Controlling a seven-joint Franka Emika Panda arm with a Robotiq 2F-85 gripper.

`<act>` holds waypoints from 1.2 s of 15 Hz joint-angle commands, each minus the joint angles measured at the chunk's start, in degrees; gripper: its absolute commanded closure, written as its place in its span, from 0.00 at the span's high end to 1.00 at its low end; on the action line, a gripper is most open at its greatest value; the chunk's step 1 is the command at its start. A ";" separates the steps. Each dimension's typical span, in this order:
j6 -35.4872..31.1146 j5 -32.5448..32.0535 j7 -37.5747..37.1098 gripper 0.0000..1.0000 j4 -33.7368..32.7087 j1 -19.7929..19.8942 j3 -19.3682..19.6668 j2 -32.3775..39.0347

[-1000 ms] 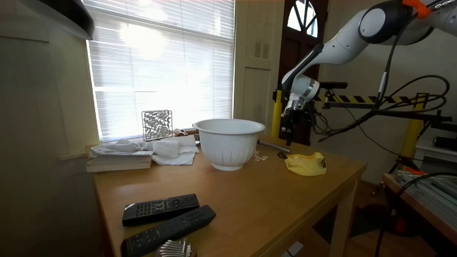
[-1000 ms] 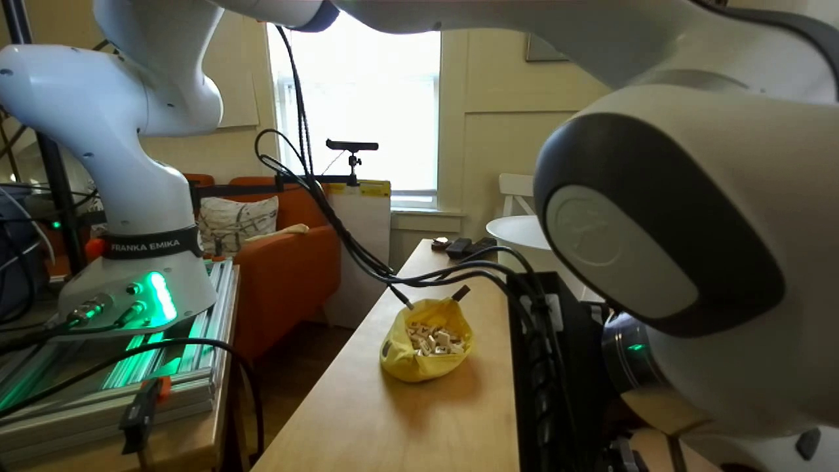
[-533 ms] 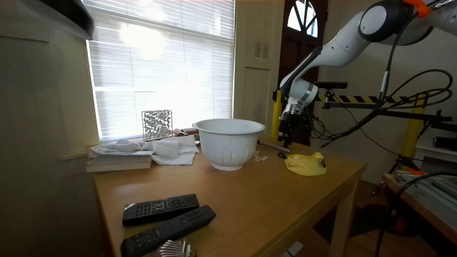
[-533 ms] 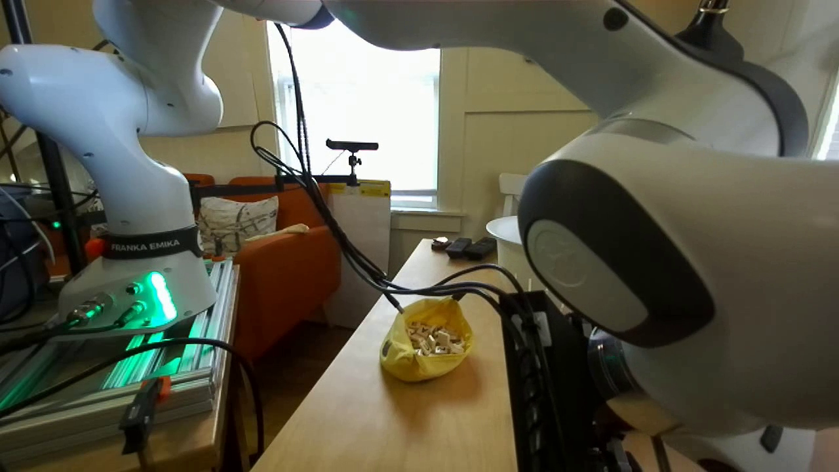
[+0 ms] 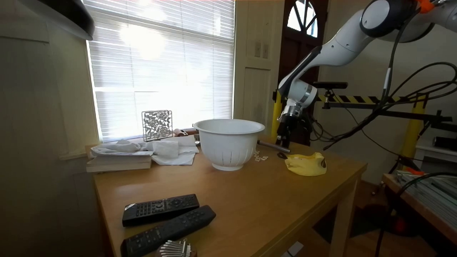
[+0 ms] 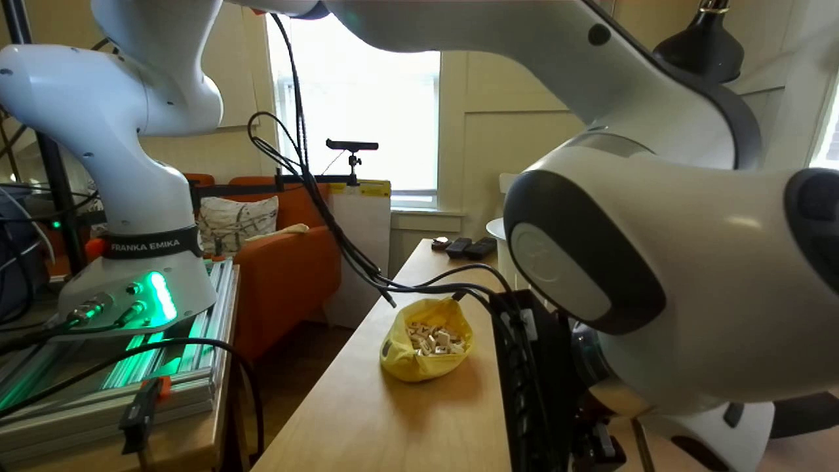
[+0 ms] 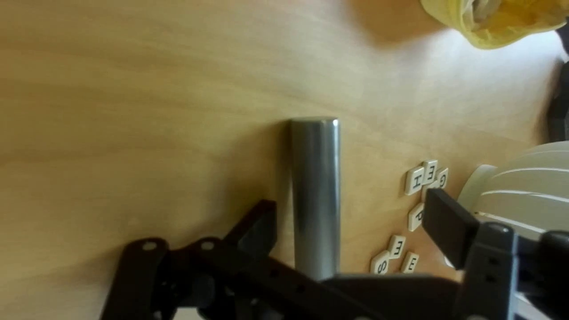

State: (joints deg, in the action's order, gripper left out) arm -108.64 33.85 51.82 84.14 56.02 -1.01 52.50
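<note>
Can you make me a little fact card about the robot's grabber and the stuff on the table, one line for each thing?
Grabber: the gripper, open, with a finger on each side of the rod in the wrist view
Nearest thing: metal rod, lying on the table
Loose pieces: letter tiles, between the rod and the white bowl
Bag: yellow bag, open on top, pale tiles inside
Remotes: two black remotes

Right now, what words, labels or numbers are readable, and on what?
"FRANKA EMIKA": the robot's base band.
"H", "E", "G", "P", "E", "E", "S": loose tiles on the table.
Too small, blurred or covered: remotes, another loose tile, tiles in the yellow bag.
Metal rod: no visible text.
</note>
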 commanded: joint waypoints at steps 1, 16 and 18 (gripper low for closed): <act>-1.95 1.51 2.34 0.69 4.46 0.18 -0.81 -2.66; -3.15 3.34 2.98 0.40 5.83 -0.35 -0.44 -4.53; -3.54 3.09 3.15 0.41 6.19 -0.52 -0.31 -4.58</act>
State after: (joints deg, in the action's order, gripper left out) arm -110.31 35.84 53.50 86.92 55.87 -1.61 50.15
